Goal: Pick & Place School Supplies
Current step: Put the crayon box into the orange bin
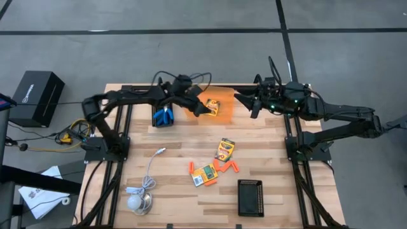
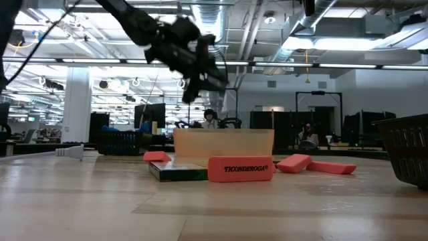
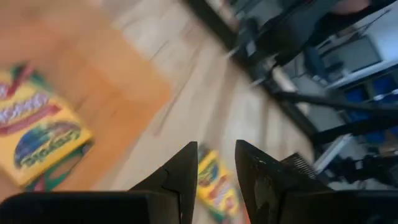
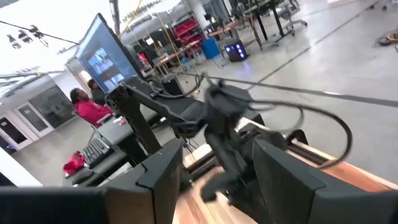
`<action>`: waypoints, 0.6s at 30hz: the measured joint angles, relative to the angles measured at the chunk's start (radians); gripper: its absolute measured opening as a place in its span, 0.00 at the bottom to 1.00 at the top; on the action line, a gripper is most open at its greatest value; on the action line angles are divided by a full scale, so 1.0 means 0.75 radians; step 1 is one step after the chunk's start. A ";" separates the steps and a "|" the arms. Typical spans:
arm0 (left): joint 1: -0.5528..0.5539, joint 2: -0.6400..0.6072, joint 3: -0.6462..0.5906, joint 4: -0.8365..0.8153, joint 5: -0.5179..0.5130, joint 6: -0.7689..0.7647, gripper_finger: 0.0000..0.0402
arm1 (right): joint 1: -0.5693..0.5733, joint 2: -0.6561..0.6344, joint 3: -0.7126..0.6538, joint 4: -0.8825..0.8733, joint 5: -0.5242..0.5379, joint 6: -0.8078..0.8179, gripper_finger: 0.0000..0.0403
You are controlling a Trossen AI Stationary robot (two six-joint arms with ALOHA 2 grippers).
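Though the desk (image 1: 184,137) is crowded, going from 9 o'clock across in the high view: white cable w/ round puck (image 1: 141,198) lies at approx 8 o'clock, near the front edge. Blue object (image 1: 163,117) sits at approx 11 o'clock beside the left arm; can't tell what it is. Left pincer (image 1: 206,109) hangs at 12 o'clock high over an orange sheet (image 1: 224,102), which carries one crayon box (image 1: 212,105). Its fingers (image 3: 181,177) stand partly apart w/ nothing between them in the left wrist view; that box shows below it and another farther off.

Mid-desk, approx 5 o'clock from the sheet: a second crayon box (image 1: 225,149), then a third crayon box (image 1: 205,175) nearer the front, w/ orange sticks (image 1: 226,166) scattered beside and between them. Black tray (image 1: 250,197) lies at approx 5 o'clock on the desk.

Right pincer (image 1: 241,97) hovers at 1 o'clock, just right of the sheet, pointing toward the left arm, fingers (image 4: 163,168) partly apart, holding nothing.
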 joint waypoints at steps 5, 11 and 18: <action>-0.043 -0.172 0.000 0.015 0.007 -0.064 0.26 | -0.001 0.000 0.000 0.001 -0.003 -0.005 0.46; -0.224 -0.245 0.000 -0.017 0.054 -0.009 0.26 | 0.008 0.000 0.000 0.001 -0.010 -0.004 0.46; -0.434 -0.065 -0.001 -0.064 0.138 0.139 0.26 | 0.007 0.000 0.000 0.001 -0.029 -0.002 0.46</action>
